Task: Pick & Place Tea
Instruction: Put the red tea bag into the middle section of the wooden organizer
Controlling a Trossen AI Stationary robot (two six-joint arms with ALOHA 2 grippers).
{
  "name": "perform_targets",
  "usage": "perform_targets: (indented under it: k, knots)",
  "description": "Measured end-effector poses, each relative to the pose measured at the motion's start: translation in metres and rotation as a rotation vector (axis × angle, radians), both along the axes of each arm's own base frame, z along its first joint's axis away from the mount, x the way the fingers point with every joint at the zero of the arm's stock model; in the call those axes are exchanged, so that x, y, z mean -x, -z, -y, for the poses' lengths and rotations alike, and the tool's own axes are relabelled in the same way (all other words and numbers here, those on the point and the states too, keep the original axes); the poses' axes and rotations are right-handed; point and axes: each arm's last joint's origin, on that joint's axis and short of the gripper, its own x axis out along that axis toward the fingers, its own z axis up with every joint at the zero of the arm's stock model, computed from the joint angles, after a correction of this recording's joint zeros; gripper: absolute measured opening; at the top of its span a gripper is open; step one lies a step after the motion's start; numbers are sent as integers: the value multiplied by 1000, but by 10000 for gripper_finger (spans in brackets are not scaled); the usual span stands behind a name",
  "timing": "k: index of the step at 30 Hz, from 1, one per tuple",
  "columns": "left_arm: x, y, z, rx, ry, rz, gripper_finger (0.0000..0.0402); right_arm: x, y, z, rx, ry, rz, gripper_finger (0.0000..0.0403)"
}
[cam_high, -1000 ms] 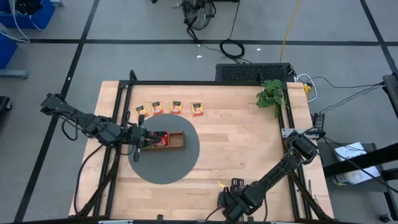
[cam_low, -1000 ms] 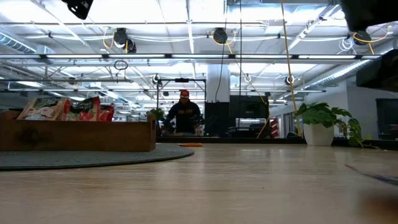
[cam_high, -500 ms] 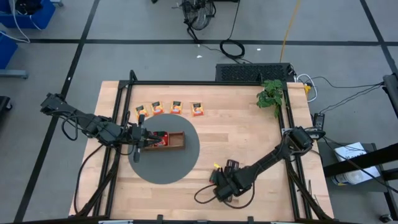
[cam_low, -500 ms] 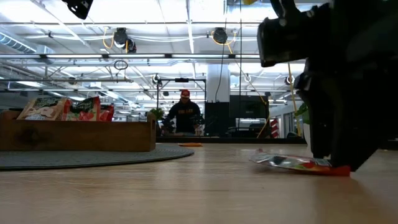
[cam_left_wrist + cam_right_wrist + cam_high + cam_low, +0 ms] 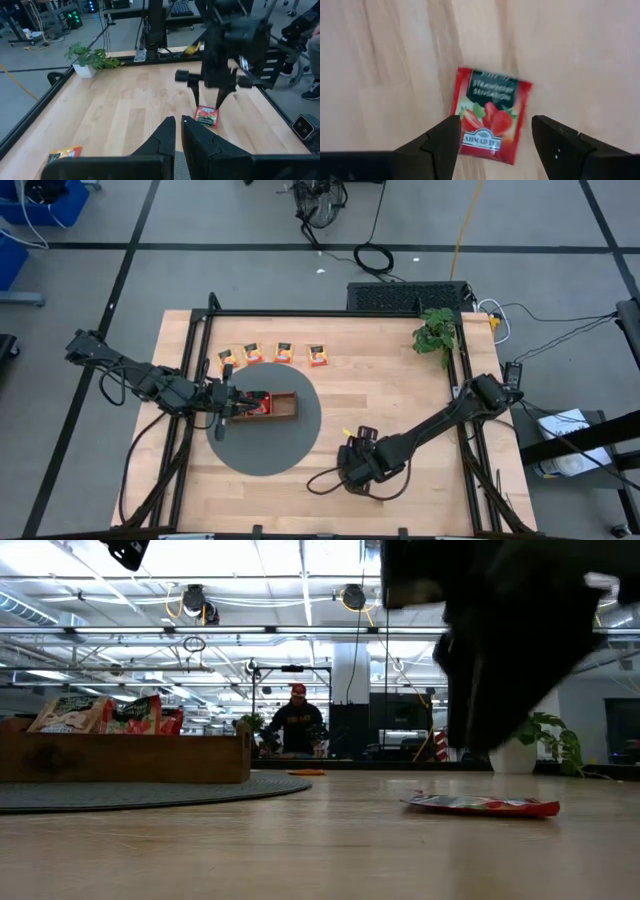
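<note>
A red tea packet with green point(image 5: 490, 122) lies flat on the bare wood, right of the mat, also seen in the low view point(image 5: 483, 805) and the left wrist view point(image 5: 206, 116). My right gripper point(image 5: 492, 145) hangs open just above it, pointing steeply down, a finger on either side; in the high view the gripper point(image 5: 355, 463) hides the packet. My left gripper point(image 5: 226, 393) waits shut over the left end of the wooden tray point(image 5: 285, 408), which holds more tea point(image 5: 110, 715). Several orange-yellow packets point(image 5: 284, 351) lie in a row at the far side.
The tray sits on a round dark grey mat point(image 5: 265, 445). A potted plant point(image 5: 435, 332) stands at the far right corner. A black frame point(image 5: 330, 314) runs around the table. A person point(image 5: 297, 725) stands in the room far behind. Bare wood stretches between the mat and the right edge.
My right gripper has swung from the table's near edge toward the far side and the mat, rising and tipping a little, and now hangs over the red packet. Its fingers have stayed open. In the low view the packet has come into sight on the table.
</note>
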Motion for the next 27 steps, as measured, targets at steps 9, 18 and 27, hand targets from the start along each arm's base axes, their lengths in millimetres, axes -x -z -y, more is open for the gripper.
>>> perform_targets:
  k: [9, 18, 27]
  knots:
    - [0, 0, 0, -1, 1, -1, 37, -12, 60, 1, 3, -38, -160, 226]
    - [0, 0, 0, -1, 1, 0, 37, -15, 87, 2, -28, -1, -225, 160]
    - [0, 0, 0, -1, 1, -1, 37, -17, 86, 4, -27, -101, -215, 7]
